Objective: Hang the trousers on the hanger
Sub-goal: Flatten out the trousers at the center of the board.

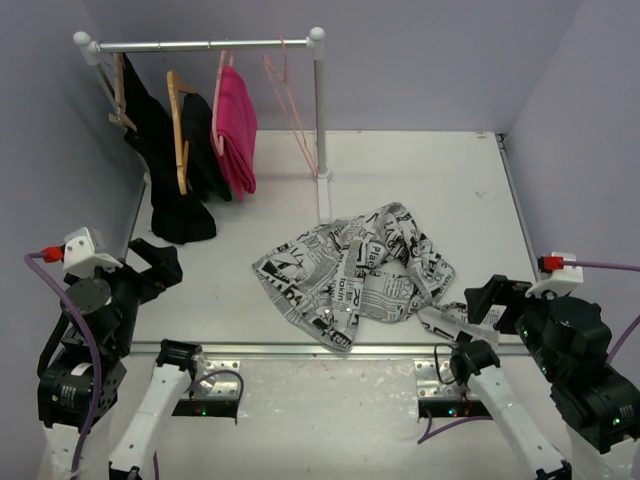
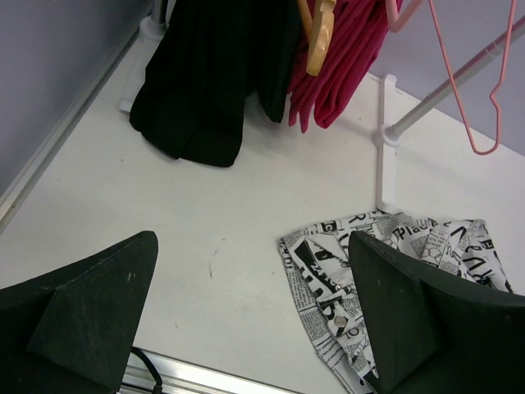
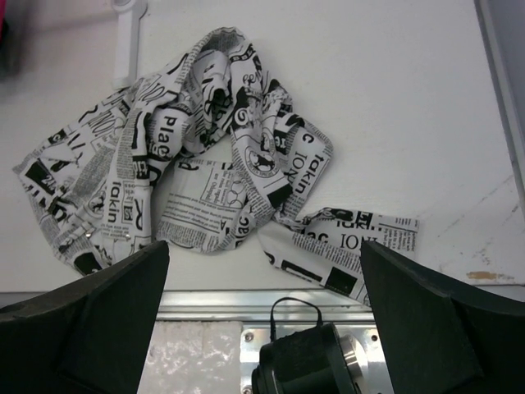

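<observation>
The trousers (image 1: 350, 275), white with black newspaper print, lie crumpled on the table in front of the rack post; they also show in both wrist views (image 2: 328, 279) (image 3: 205, 164). One leg end trails toward the near edge at the right. The thin pink hanger (image 1: 295, 100) hangs bare at the right end of the rail, seen too in the left wrist view (image 2: 467, 90). My left gripper (image 1: 165, 265) (image 2: 253, 246) is open and empty, left of the trousers. My right gripper (image 1: 485, 305) (image 3: 264, 250) is open and empty, just near-right of the trailing leg.
A clothes rack with a metal rail (image 1: 200, 45) and white post (image 1: 320, 120) stands at the back. Black garments (image 1: 175, 170) on wooden hangers (image 1: 178, 130) and a pink garment (image 1: 237, 125) hang from it. A metal strip (image 1: 300, 350) borders the near edge. Walls close three sides.
</observation>
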You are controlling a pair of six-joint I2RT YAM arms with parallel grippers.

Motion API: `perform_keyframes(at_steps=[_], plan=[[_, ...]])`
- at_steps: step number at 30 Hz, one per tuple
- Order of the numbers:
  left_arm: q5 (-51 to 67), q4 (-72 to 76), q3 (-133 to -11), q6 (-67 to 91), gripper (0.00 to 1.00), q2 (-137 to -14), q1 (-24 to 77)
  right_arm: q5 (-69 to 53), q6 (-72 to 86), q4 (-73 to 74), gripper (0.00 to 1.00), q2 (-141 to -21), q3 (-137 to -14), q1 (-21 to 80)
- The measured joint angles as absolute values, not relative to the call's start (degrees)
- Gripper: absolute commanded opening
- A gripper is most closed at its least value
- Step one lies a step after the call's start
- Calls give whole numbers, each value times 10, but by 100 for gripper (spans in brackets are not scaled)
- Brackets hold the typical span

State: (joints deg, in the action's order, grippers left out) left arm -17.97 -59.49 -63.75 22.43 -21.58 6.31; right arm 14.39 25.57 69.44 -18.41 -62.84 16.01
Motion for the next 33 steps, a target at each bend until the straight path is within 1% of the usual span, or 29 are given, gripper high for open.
perform_keyframes(at_steps=[5,8,10,14,17,19,23,24,27,28,30,33], plan=[[-173,-597,-638,228,100,-229,63,110,257,680,99,-161,-612,160],[-133,-589,-637,242,100,-247,63,76,257,666,99,-161,-600,160],[-87,-566,-624,263,100,-255,63,56,257,657,99,-161,-590,160],[37,-466,-504,326,100,-285,64,33,263,648,99,-161,-576,160],[55,-426,-419,376,100,-339,93,19,270,642,99,-164,-566,160],[29,-410,-385,423,100,-372,157,9,273,635,99,-166,-559,160],[-63,-362,-375,497,100,-415,339,-5,279,626,99,-167,-539,161],[-95,-358,-383,522,100,-446,388,-9,281,625,99,-168,-536,161],[-195,-318,-448,585,97,-611,527,-23,285,621,99,-171,-532,161],[-213,-295,-462,600,96,-661,555,-24,285,621,99,-173,-532,161],[-238,-260,-463,621,88,-751,584,-30,284,623,99,-175,-535,162],[-266,-265,-457,634,84,-824,588,-32,279,627,99,-177,-542,162]])
